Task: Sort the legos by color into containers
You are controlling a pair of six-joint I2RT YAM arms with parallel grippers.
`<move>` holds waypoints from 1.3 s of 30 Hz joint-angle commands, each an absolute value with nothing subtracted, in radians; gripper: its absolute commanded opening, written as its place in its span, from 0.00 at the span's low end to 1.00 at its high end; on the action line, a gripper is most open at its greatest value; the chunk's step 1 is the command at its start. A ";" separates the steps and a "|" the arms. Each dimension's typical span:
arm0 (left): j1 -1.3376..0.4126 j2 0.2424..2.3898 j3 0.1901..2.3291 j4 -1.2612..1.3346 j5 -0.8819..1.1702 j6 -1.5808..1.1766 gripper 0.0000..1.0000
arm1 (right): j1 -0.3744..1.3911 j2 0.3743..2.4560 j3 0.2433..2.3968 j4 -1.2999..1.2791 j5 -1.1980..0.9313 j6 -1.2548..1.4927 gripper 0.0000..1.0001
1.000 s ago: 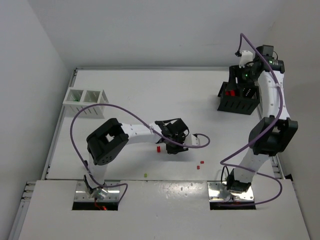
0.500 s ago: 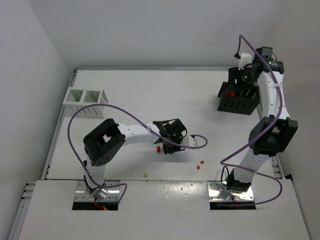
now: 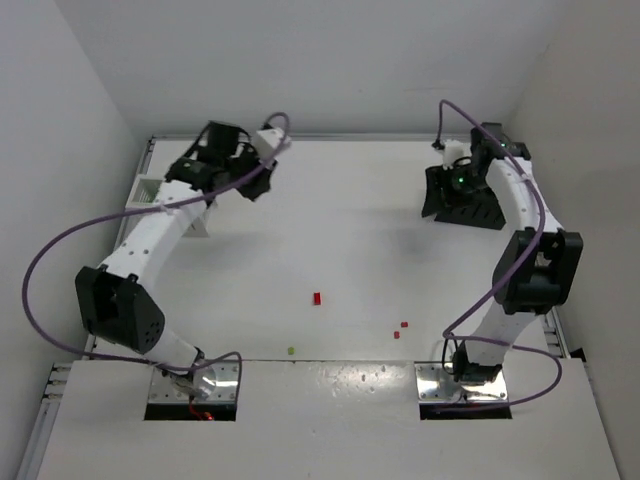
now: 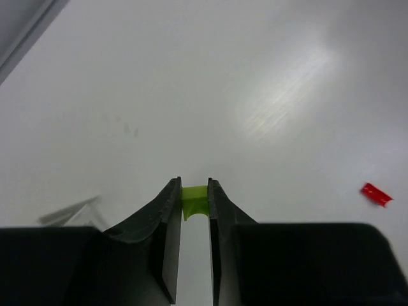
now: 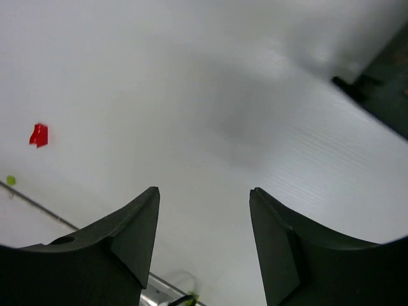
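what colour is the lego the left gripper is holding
Yellow-green; the lego shows best in the left wrist view.

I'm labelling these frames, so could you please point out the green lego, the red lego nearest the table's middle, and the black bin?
green lego [image 4: 194, 199], left wrist view, middle of its visible face.
red lego [image 3: 317, 298], top view, its middle.
black bin [image 3: 468, 213], top view, its near wall.
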State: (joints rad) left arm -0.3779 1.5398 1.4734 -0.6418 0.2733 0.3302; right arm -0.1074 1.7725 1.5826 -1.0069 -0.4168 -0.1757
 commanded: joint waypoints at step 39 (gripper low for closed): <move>0.311 1.780 1.620 -0.676 0.409 0.377 0.39 | 0.689 1.989 1.483 -0.876 -0.296 -0.170 0.63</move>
State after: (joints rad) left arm 0.3149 1.8153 1.5738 -0.7013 0.3717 0.3702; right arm 0.6712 1.9751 1.4418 -0.8967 -0.3199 -0.1696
